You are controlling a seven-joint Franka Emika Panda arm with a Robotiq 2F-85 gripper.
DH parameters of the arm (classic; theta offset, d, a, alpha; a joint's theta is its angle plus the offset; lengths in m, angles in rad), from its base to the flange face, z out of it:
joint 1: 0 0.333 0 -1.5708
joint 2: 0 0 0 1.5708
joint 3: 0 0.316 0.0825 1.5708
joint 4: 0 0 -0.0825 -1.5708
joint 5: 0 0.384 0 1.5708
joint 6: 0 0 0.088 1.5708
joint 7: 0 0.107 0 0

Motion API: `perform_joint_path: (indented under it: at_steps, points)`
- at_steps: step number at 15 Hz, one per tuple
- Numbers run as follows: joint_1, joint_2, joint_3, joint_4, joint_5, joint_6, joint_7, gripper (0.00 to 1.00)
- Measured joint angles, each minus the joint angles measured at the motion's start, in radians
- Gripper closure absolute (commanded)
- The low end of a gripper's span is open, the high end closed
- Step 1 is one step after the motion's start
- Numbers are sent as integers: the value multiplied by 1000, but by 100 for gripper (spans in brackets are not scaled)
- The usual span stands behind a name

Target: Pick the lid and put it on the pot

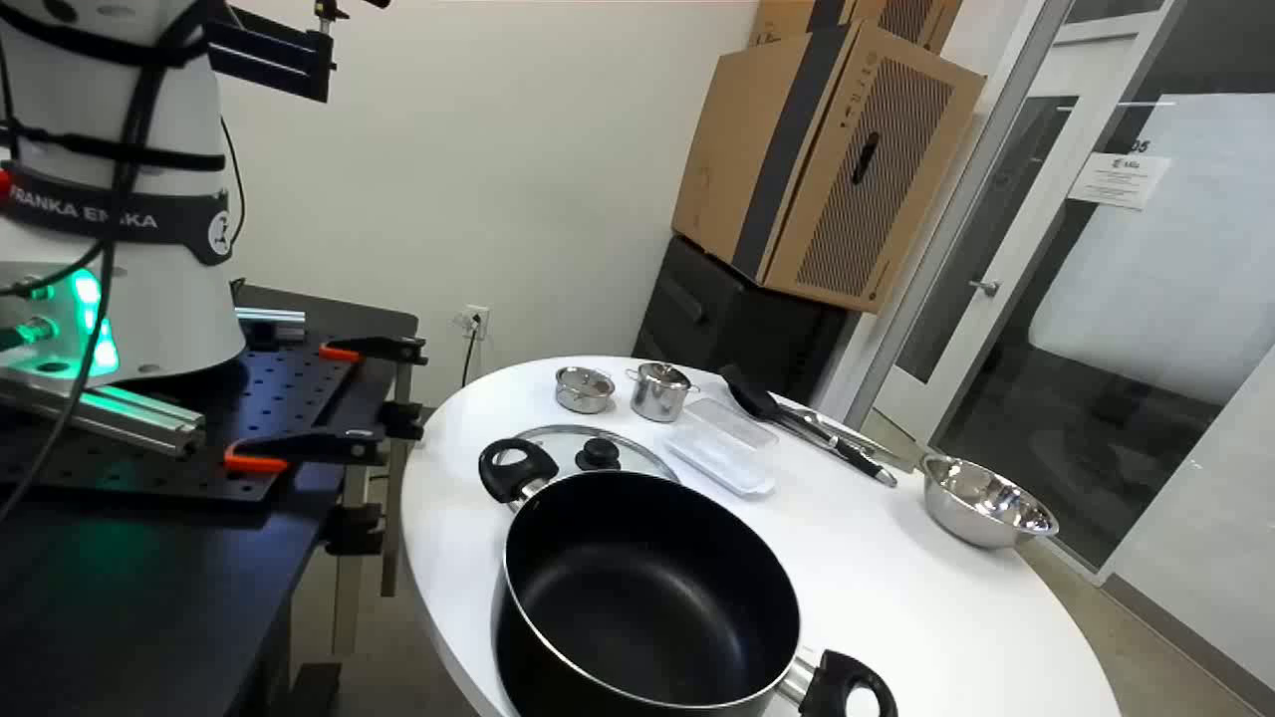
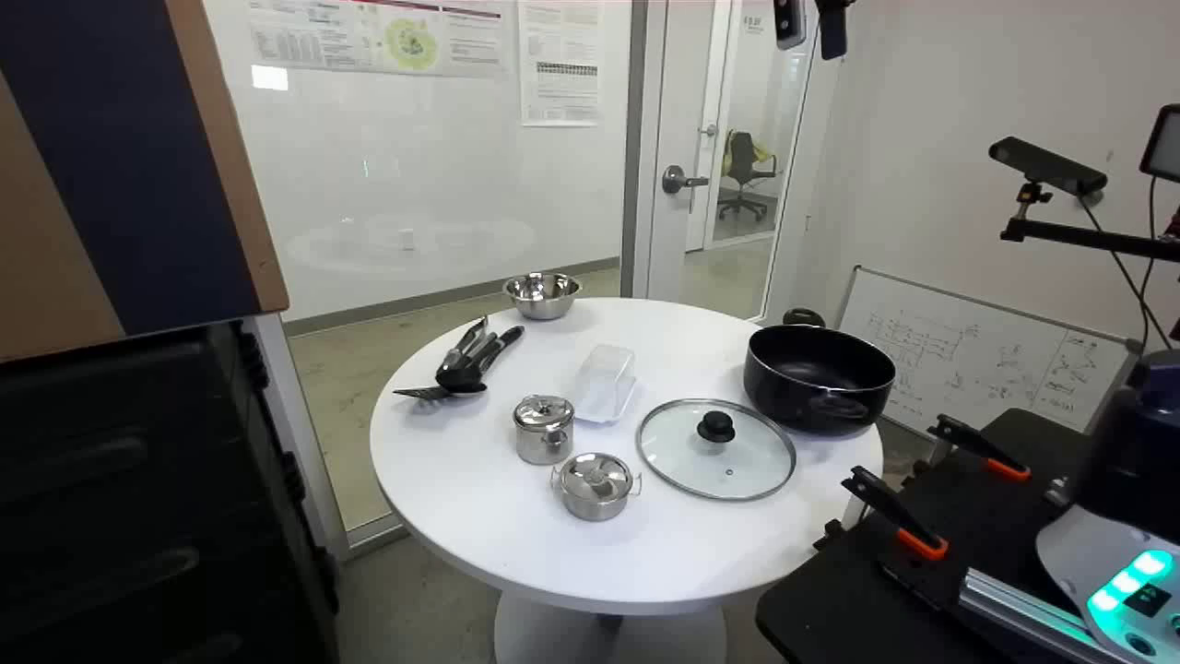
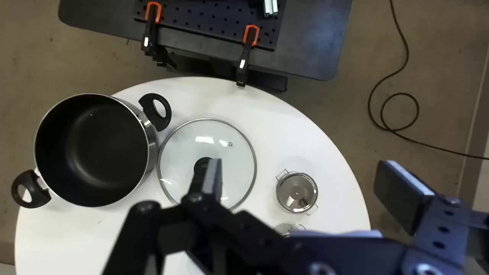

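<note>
Steel bowl [image 2: 542,299], utensils [image 2: 464,373], clear container [image 2: 604,385] — white table [image 2: 678,539].

Lid [image 2: 716,456]: clear glass, metal-rimmed, lying flat, knob up, just beside pot [image 2: 813,380]. Pot: black, two-handled, upright, uncovered.

In an exterior view I can read "FRANKA EMIKA", crossed by a cable [image 1: 126,187], on the dark band [image 1: 179,229] of my arm [image 1: 164,314]. A white sign [image 1: 1121,182] seems headed "Mila", its smaller print illegible; above it, "05" on the glass [image 1: 1175,269]. The posters [image 2: 560,63] and whiteboard [image 2: 986,355] I can't read.
</note>
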Motion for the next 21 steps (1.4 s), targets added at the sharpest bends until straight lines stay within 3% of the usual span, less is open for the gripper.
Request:
perform_joint_path:
  at_steps: [5,9,13,16,21]
  points:
    - [-6,13,1,-14,-16,35,21,0]
    - [-27,60,12,-93,-117,255,132,0]
    - [-64,165,17,-165,-223,464,328,0]
    - [-72,233,15,-164,-228,467,386,0]
    - [-69,211,15,-162,-228,466,385,0]
